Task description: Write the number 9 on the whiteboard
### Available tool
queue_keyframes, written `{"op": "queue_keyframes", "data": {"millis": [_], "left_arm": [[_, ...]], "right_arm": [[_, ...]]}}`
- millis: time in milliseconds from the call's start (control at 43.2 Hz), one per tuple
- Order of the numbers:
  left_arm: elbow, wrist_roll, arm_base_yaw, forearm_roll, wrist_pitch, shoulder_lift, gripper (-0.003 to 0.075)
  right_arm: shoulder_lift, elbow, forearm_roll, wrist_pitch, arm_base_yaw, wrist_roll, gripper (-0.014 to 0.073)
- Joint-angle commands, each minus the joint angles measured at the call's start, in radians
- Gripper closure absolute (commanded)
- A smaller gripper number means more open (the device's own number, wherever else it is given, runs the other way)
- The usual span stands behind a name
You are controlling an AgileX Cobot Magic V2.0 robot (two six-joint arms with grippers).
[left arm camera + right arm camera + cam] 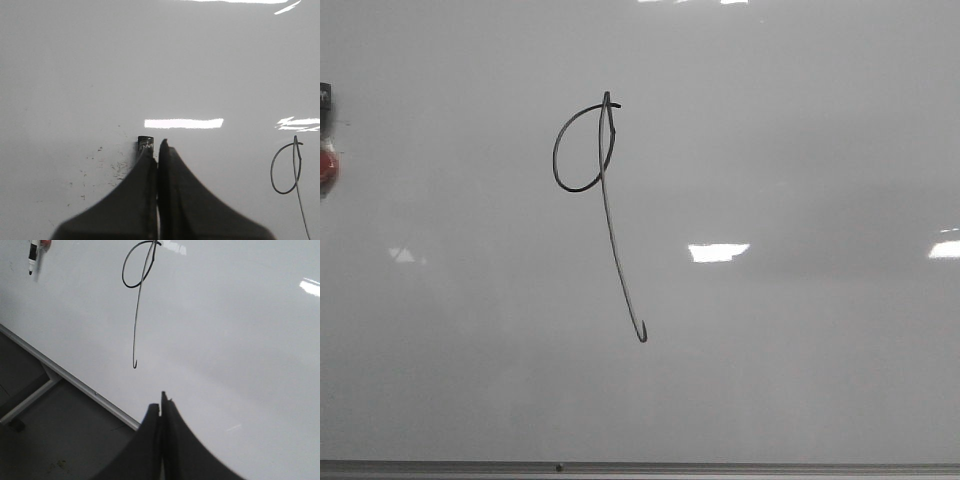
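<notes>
The whiteboard (800,150) fills the front view. The number 9 (611,230) is drawn on it in thin black line: an oval loop, a long slanting tail and a small hook. No gripper shows in the front view. In the left wrist view my left gripper (155,147) is shut, with the black end of a marker (145,142) showing past its tip against the whiteboard (100,60). The 9 (298,175) lies off to one side. My right gripper (160,405) is shut and empty over the whiteboard's (240,340) lower part, below the 9 (136,325).
The board's grey metal bottom edge (720,467) also shows in the right wrist view (70,377), with dark floor and a frame leg (30,395) below it. A white marker with a black tip (33,254) sits left of the 9, beside a red thing (325,168).
</notes>
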Motion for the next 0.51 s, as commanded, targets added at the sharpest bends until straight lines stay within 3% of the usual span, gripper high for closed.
{"op": "queue_keyframes", "data": {"millis": [0, 162, 347, 486], "left_arm": [[-0.028, -0.004, -0.006, -0.015, -0.066, 0.003, 0.0739], [0.013, -0.037, -0.006, 0.062, -0.085, -0.001, 0.0739], [0.088, -0.552, -0.009, 0.549, -0.087, -0.079, 0.0739], [0.201, -0.593, -0.009, 0.565, -0.086, -0.201, 0.0739]], "right_arm": [[0.002, -0.028, 0.037, -0.052, -0.006, 0.001, 0.0662], [0.002, -0.028, 0.037, -0.052, -0.006, 0.001, 0.0662], [0.002, -0.028, 0.037, -0.052, -0.006, 0.001, 0.0662], [0.002, -0.028, 0.037, -0.052, -0.006, 0.001, 0.0662]]}}
